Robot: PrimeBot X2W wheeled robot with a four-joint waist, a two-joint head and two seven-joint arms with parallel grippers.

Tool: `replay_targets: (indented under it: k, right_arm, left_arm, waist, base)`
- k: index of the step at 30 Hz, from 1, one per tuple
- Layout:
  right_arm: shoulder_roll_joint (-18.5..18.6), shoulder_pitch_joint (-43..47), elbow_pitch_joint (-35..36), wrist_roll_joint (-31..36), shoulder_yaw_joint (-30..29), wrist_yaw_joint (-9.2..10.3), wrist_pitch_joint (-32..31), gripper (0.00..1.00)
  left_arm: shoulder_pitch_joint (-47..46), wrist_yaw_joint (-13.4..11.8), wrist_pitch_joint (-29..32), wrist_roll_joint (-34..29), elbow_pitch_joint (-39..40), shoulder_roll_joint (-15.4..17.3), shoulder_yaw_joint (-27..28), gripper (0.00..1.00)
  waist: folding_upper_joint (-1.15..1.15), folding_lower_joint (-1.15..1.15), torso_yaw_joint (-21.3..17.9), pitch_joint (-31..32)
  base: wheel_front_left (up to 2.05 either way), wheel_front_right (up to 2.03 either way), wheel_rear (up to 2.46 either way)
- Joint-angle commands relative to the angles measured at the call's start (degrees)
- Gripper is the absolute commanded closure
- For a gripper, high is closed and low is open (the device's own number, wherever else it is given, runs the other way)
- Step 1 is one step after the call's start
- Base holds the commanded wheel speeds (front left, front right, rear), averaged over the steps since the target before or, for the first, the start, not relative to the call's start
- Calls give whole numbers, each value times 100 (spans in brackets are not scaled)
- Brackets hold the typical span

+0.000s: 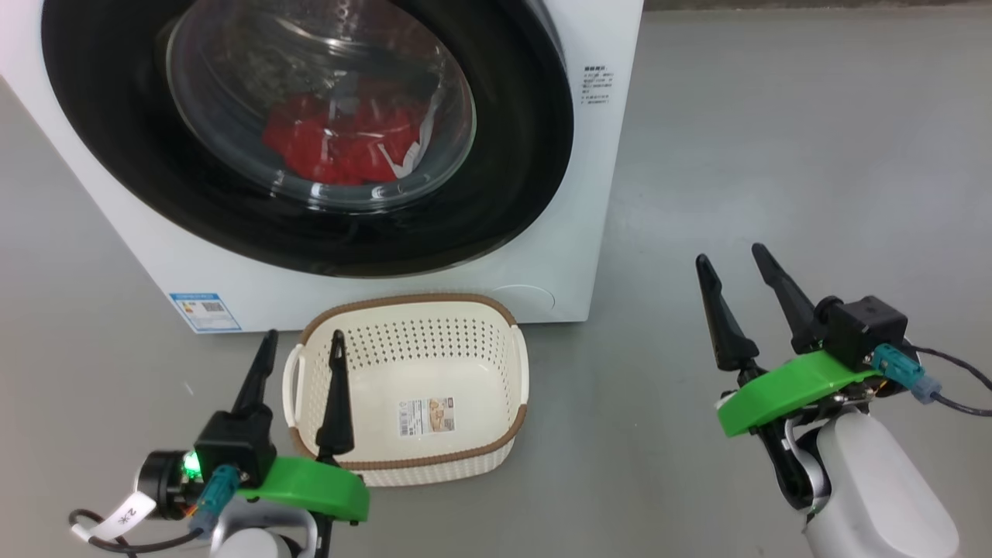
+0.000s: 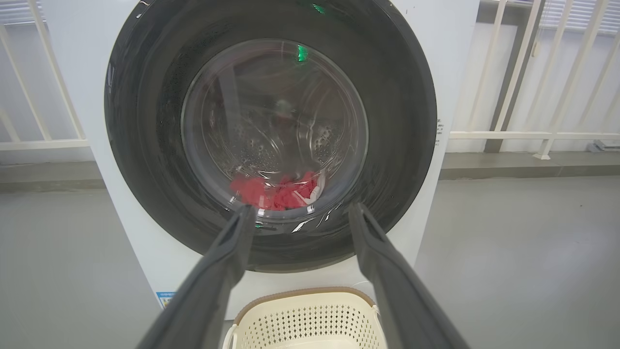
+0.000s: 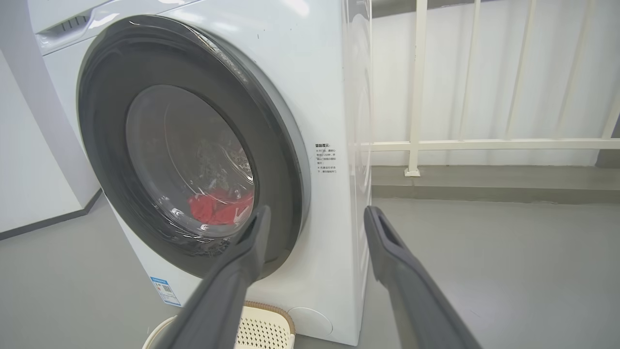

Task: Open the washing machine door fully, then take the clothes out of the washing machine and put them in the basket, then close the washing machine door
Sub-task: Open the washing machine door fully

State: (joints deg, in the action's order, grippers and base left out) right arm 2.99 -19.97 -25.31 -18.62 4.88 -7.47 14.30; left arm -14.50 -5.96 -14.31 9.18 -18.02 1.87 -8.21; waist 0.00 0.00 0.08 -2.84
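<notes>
Two tools hang with their fingers spread wide and nothing between them. The left tool [image 1: 304, 335] hovers at the left end of the small cream-white perforated plastic basket [image 1: 473, 306] with a brown woven-look rim. The right tool [image 1: 729, 254] is well off to the right, above the grey floor [image 1: 775, 155].

The large round washing machine door [image 1: 519, 139], with its glossy black rim and bulging glass, is shut flat against the big white box-shaped washing machine [image 1: 597, 201] and faces the robot. Being round, it has no long axis. The bright red clothes [image 1: 341, 147] with white trim lie low in the drum behind the glass.

The basket stands mouth up just in front of the machine, below the door, with its long axis parallel to the machine's front.

Likely risks: the fingers may slip off the smooth rim, since no handle is clear. An arm reaching in could also knock the light basket aside.
</notes>
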Motion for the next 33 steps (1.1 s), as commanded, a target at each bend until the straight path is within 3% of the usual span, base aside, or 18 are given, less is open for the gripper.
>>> replay_targets:
  k: [1,2,3,9,18,33]
  right_arm:
    - [-12,-262,99,-72,152,-2,41,62]
    - [-12,-327,84,-84,150,-2,42,91]
    - [-12,-393,75,-111,149,-2,44,100]
    - [-12,-954,39,-444,135,-2,51,100]
    - [-12,-1812,-282,-1817,121,-2,-188,100]
    - [80,-3008,-542,-2995,-116,-2,-1315,100]
  left_arm:
    - [-287,1,-69,70,200,101,122,0]
    - [-300,-5,-69,84,230,101,99,0]
    - [-313,-3,-69,106,266,101,77,0]
    - [-438,-27,-69,173,555,101,-42,0]
    - [-574,-47,-58,224,797,101,-204,0]
    - [-731,-41,81,236,1236,148,-342,0]
  waist:
    - [0,0,17,-95]
    - [0,0,24,-139]
    - [0,0,30,-187]
    - [0,0,84,-604]
    - [0,0,208,-1021]
    - [0,0,410,-1587]
  base:
    - [0,0,0]
    - [0,0,0]
    - [0,0,0]
    - [0,0,0]
    - [0,0,0]
    - [0,0,0]
